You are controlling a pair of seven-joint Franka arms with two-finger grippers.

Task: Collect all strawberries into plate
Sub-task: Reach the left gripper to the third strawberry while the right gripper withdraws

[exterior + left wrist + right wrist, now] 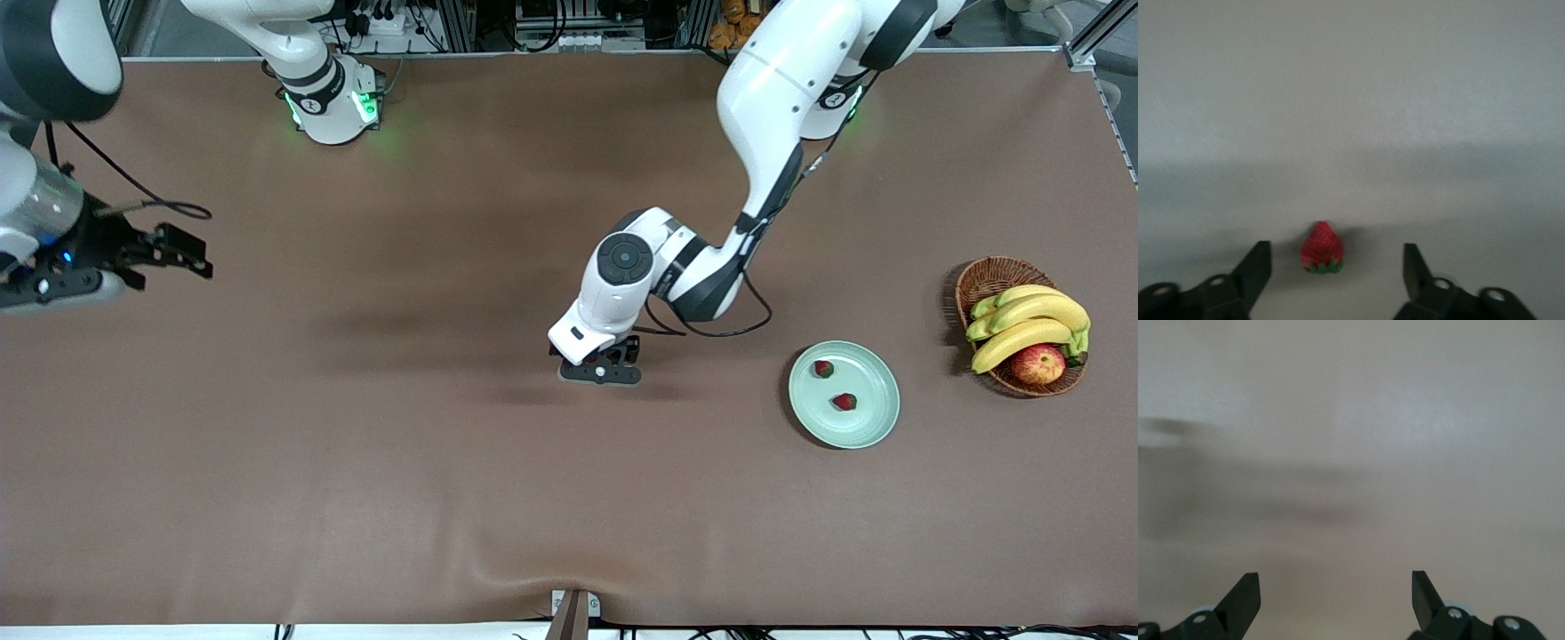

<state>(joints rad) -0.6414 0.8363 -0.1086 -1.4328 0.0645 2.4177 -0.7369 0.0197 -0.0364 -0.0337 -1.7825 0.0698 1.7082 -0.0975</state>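
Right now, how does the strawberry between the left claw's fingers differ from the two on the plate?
The third strawberry lies on the bare brown table; the two strawberries already rest on the plate. It sits between the left claw's open fingers, not yet gripped; the plated pair has no claw near. The right claw moves open toward its own end. All three are small, red, green-topped.
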